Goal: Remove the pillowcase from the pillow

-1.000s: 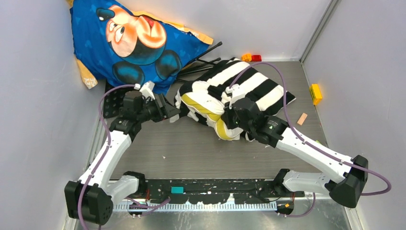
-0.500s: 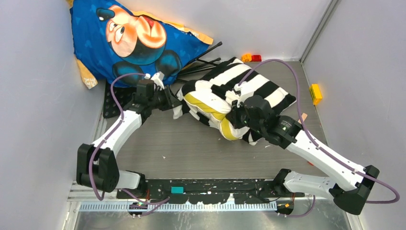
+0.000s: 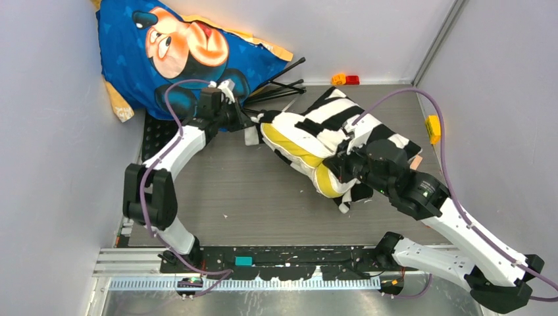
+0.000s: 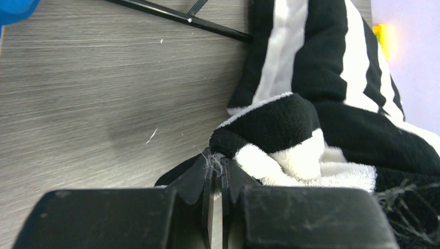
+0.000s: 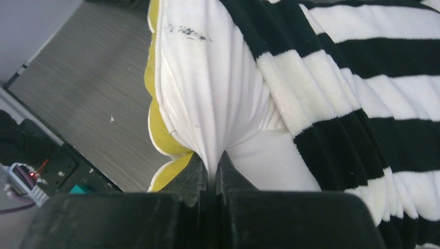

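On the table (image 3: 250,191), left hand (image 4: 217,170), spread earlier, now pinches the pillowcase (image 4: 321,67); right hand (image 5: 211,163) pinches the pillow (image 5: 197,78)

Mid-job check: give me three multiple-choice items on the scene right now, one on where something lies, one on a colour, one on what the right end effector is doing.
1. Where does the blue cushion lie?
A) far left corner
B) near right corner
C) dead centre

2. What colour is the edge of the pillow that shows outside the pillowcase?
A) red
B) yellow
C) green

3. What is the right end effector doing?
A) hanging open
B) shut on the pillowcase
C) shut on the pillow

Answers:
1 A: in the top view it leans into the far left corner.
2 B: a yellow band runs along the white fabric.
3 C: in the right wrist view its jaws pinch a fold of white pillow fabric, with the stripes off to the side.
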`<state>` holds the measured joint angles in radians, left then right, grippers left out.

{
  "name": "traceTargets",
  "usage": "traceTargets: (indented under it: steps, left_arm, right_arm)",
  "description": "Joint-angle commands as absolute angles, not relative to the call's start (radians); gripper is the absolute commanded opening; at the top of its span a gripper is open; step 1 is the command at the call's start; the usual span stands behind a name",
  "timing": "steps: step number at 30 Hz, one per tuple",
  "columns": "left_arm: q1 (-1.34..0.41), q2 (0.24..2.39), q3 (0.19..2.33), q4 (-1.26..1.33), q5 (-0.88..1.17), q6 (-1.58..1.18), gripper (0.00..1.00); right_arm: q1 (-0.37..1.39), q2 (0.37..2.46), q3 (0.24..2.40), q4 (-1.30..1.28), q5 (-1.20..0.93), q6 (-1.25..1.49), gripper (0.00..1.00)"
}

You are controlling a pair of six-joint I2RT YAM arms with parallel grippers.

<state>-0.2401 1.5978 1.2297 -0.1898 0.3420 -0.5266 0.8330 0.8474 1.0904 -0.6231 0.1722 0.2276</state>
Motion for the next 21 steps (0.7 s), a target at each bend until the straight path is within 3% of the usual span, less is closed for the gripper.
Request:
traceTargets:
  steps: [1, 5, 14, 18, 21]
  left_arm:
    - [-0.213, 1.719, 1.317, -0.273, 0.283, -0.494, 0.03]
    - [-0.214, 1.803, 1.351, -0.345, 0.262, -0.468, 0.04]
    - [-0.225, 1.85, 1.233, -0.239, 0.234, -0.513, 0.03]
    - [-0.232, 1.841, 1.187, -0.18, 0.241, -0.537, 0.04]
    - [-0.232, 1.792, 1.2, -0.19, 0.238, -0.525, 0.11]
  right_arm:
    - [0.833, 0.759, 1.14, -0.493, 0.021, 0.187, 0.0]
    - [0.833, 0.718, 1.118, -0.444, -0.008, 0.192, 0.0]
    - [0.833, 0.582, 1.051, -0.339, 0.224, 0.216, 0.0]
    - [0.832, 0.613, 1.045, -0.323, 0.139, 0.237, 0.0]
    - [0.833, 0.716, 1.066, -0.359, -0.067, 0.26, 0.01]
